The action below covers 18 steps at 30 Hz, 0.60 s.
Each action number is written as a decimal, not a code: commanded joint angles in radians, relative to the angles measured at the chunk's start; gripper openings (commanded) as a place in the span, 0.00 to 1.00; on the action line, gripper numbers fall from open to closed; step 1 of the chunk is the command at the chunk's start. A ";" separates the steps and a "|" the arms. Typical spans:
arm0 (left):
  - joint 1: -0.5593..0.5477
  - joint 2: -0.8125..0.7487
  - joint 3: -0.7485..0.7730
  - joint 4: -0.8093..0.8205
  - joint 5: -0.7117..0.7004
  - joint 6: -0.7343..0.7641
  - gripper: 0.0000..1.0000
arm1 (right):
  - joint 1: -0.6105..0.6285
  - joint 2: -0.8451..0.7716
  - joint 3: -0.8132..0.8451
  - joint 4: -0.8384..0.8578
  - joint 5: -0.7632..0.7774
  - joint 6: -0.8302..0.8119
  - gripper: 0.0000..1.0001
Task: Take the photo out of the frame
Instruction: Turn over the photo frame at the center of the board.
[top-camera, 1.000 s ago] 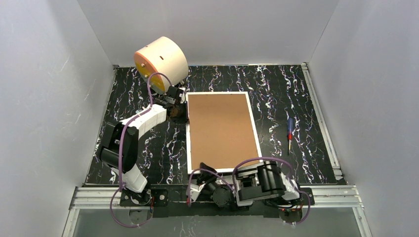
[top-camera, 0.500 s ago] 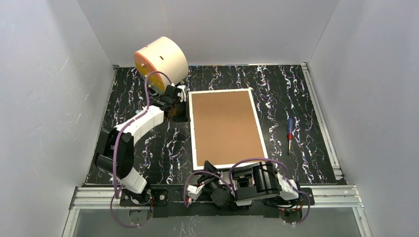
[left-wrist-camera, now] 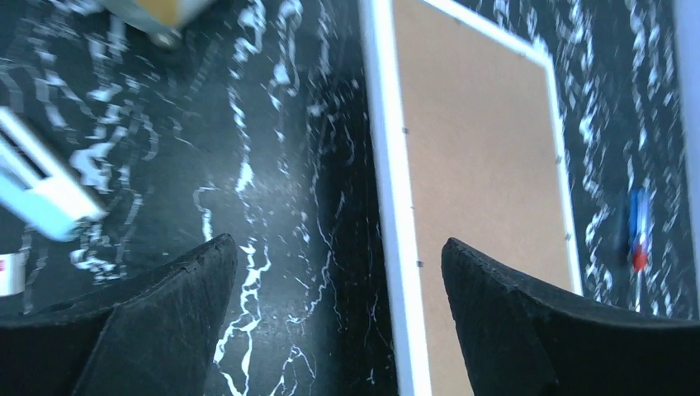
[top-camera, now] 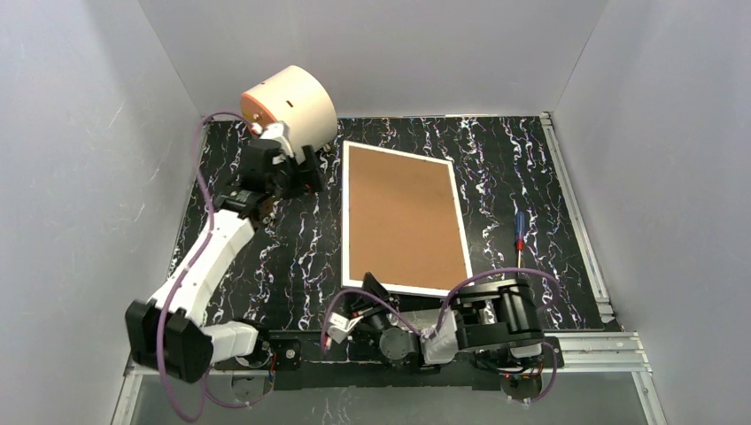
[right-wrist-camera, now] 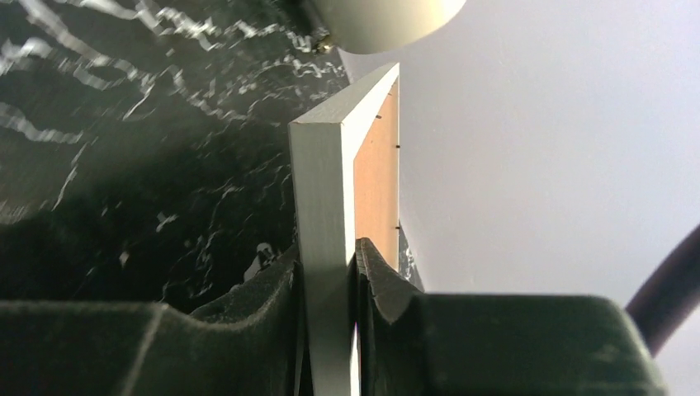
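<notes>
The frame is held tilted, back up, over the black marbled table, its brown board inside a thin white border. The photo is hidden under that board. My right gripper is shut on the frame's near left corner; in the right wrist view the white edge stands clamped between the two fingers of the gripper. My left gripper hangs open above the table, just left of the frame's far left corner. In the left wrist view its spread gripper straddles the frame's long left border from above, touching nothing.
A cream cylinder with an orange face stands at the far left, close behind the left gripper. A blue and red screwdriver lies right of the frame. Grey walls close in the table on three sides.
The left gripper has let go of the frame's left edge, opened wide and risen toward the far left. The right gripper has closed on the near corner. The frame has shifted and turned slightly.
</notes>
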 commanded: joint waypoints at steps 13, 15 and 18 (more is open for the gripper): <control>0.089 -0.319 -0.165 -0.034 -0.158 -0.106 0.98 | -0.008 -0.560 0.252 -0.977 -0.027 1.231 0.01; 0.088 -0.329 -0.202 -0.024 -0.138 -0.116 0.98 | -0.009 -0.595 0.246 -0.998 -0.021 1.272 0.01; 0.089 -0.345 -0.262 0.004 -0.109 -0.138 0.98 | -0.008 -0.629 0.244 -1.029 -0.034 1.332 0.01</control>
